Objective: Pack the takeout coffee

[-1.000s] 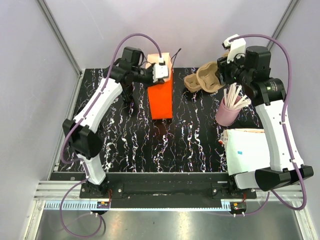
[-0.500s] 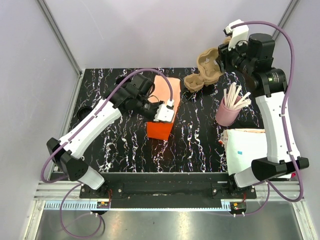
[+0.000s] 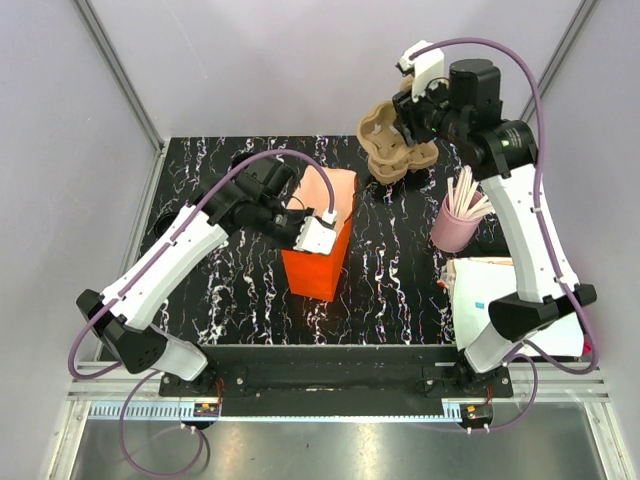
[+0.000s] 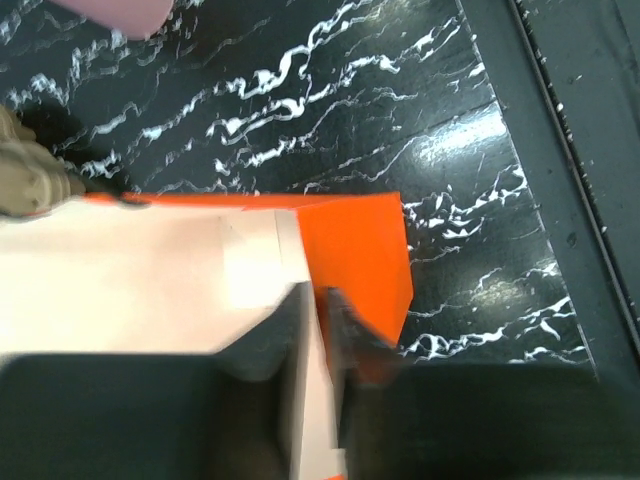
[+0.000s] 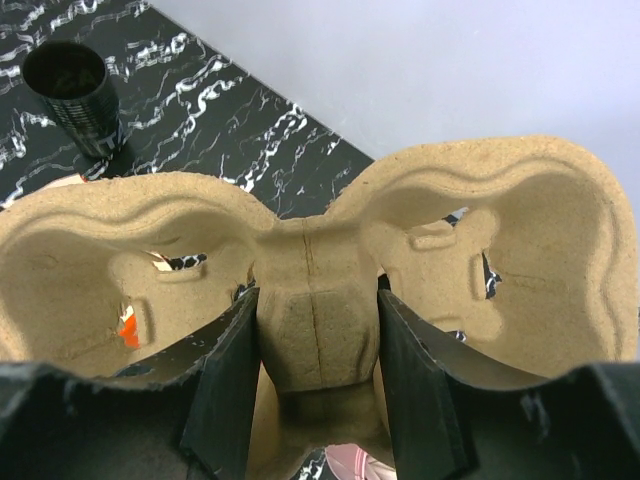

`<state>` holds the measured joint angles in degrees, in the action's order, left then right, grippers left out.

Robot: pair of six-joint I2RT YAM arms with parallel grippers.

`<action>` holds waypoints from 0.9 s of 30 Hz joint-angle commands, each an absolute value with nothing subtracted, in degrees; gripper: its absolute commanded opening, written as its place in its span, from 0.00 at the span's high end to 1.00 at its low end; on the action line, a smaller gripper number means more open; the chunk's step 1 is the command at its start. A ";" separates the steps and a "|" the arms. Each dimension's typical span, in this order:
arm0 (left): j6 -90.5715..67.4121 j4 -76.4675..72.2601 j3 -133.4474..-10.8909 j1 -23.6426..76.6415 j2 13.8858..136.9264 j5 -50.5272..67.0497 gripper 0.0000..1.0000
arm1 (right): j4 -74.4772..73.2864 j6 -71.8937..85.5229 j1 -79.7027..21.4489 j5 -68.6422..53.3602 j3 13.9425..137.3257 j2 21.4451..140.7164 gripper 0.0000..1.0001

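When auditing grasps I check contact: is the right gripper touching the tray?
Touching. In the right wrist view the right gripper clamps the tray: its fingers press both sides of the centre ridge.

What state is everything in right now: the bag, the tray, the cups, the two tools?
Orange paper bag: open, tilted, rim being let go by left tool.
Brown pulp two-cup tray: empty, held above the table, middle ridge gripped by right tool.
Small black disposable cup: upright on the table, outside the bag.
Pink cup with white sticks: upright on the table.
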<state>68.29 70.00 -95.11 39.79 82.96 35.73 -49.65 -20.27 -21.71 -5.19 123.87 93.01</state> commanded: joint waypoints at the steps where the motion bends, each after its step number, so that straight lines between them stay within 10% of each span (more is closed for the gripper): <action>1: 66.71 67.24 -97.21 39.38 80.51 32.09 0.64 | -51.59 -23.20 -24.43 -3.43 128.05 95.80 0.47; 8: 58.55 63.28 -101.60 36.57 76.56 33.31 0.44 | -53.61 -26.19 -25.84 -4.39 132.27 100.37 0.47; 9: 57.58 62.76 -101.78 35.43 75.94 33.22 0.25 | -53.70 -26.45 -26.01 -4.48 132.28 100.89 0.47; 12: 52.05 58.99 -102.04 32.27 73.57 32.00 0.21 | -53.70 -28.12 -27.51 -4.66 131.75 101.34 0.47; 13: 50.12 55.58 -101.26 31.39 72.87 30.95 0.01 | -53.70 -28.65 -28.21 -4.22 131.40 101.42 0.47; 27: 26.99 26.82 -82.54 18.28 66.98 16.70 0.01 | -52.91 -34.98 -36.73 -2.11 124.99 102.57 0.47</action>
